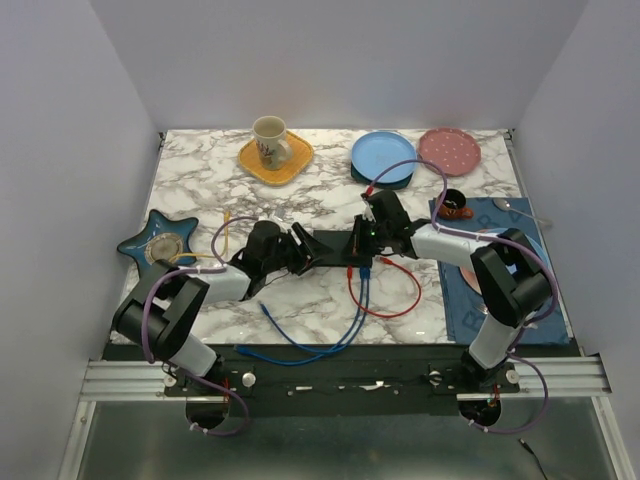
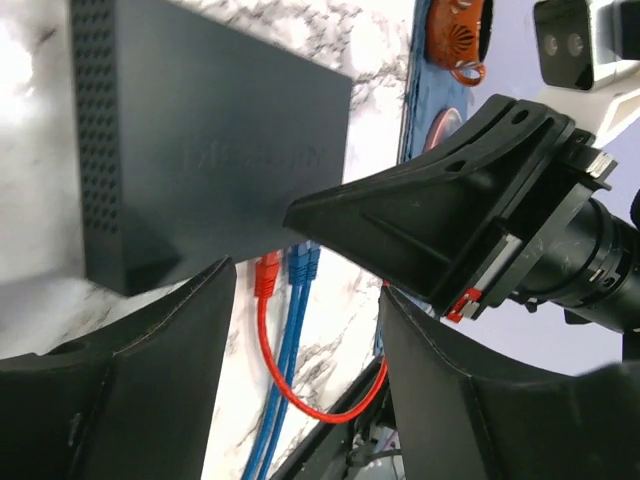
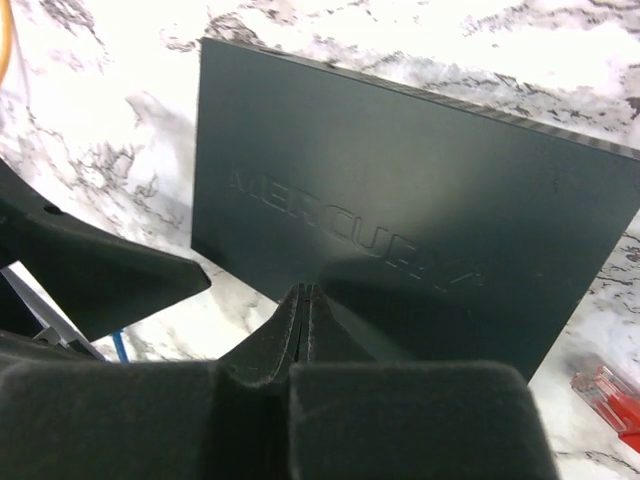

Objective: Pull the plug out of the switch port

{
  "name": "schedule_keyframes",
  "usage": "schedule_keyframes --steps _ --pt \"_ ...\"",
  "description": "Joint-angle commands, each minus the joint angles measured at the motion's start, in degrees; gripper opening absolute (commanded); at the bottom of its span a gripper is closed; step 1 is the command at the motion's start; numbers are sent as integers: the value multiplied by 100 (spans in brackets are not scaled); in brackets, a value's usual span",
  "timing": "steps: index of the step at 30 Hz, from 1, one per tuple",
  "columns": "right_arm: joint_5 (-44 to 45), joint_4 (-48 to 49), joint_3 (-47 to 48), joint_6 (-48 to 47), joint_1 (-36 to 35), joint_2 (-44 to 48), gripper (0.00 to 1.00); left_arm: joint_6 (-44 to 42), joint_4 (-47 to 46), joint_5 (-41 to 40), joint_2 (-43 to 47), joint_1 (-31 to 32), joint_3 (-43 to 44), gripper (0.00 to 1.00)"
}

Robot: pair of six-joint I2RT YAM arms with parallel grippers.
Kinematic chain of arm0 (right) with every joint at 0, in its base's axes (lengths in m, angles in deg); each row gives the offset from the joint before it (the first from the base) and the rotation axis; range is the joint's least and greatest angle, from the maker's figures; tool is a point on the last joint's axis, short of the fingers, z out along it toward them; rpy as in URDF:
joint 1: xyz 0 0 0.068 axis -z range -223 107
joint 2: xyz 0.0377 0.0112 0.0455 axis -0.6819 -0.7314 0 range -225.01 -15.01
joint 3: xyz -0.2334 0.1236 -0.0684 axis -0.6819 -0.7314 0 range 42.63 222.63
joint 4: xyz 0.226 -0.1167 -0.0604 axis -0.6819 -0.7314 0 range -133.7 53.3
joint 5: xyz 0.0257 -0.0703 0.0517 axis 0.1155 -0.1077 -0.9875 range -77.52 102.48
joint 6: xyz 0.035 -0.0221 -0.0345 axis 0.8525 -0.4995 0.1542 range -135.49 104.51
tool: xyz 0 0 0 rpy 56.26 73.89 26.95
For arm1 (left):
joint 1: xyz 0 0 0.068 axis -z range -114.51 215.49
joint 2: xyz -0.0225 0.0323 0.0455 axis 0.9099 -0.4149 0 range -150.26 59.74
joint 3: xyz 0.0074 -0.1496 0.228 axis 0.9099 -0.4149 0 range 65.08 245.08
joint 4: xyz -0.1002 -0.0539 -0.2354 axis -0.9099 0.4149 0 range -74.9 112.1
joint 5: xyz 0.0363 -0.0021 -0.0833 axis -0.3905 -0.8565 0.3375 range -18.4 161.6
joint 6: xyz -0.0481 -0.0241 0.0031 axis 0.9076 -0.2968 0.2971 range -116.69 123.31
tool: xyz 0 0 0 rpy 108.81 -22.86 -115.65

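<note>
Left claw (image 2: 305, 285) spread open, right claw (image 3: 305, 292) clenched empty over matte-black rectangular box (image 3: 420, 200), red plug (image 2: 267, 274) at its edge

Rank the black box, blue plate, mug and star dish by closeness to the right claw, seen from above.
1. Black box, under the right claw.
2. Blue plate, just behind.
3. Mug, back left.
4. Star dish, far left.

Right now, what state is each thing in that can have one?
Left hand: open, empty.
Right hand: shut, tip on the flat matte-black rectangular box.
Red cable plug: seated in the box's edge.
Two blue cable plugs: seated beside it.
Cream ceramic mug: upright on the yellow square plate.
</note>
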Motion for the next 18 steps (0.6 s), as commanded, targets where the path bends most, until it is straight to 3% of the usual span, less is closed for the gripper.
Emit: schedule_keyframes --steps 1,7,8,9,11,18 --pt "21 122 -129 40 -4 -107 1 152 -52 -38 257 21 -255 67" --pt "126 87 -77 -4 -12 -168 1 -305 1267 -873 1496 135 -115 68" --pt "144 87 -68 -13 -12 -203 1 -305 1383 -926 1628 214 -28 71" --pt "144 79 -59 -13 -12 -221 1 -288 1498 -935 1655 232 17 85" --pt "179 87 -33 -4 -12 -239 1 -253 1587 -892 1691 285 35 99" --pt "381 17 38 -119 -12 -11 1 -314 1683 -1119 1673 373 96 99"
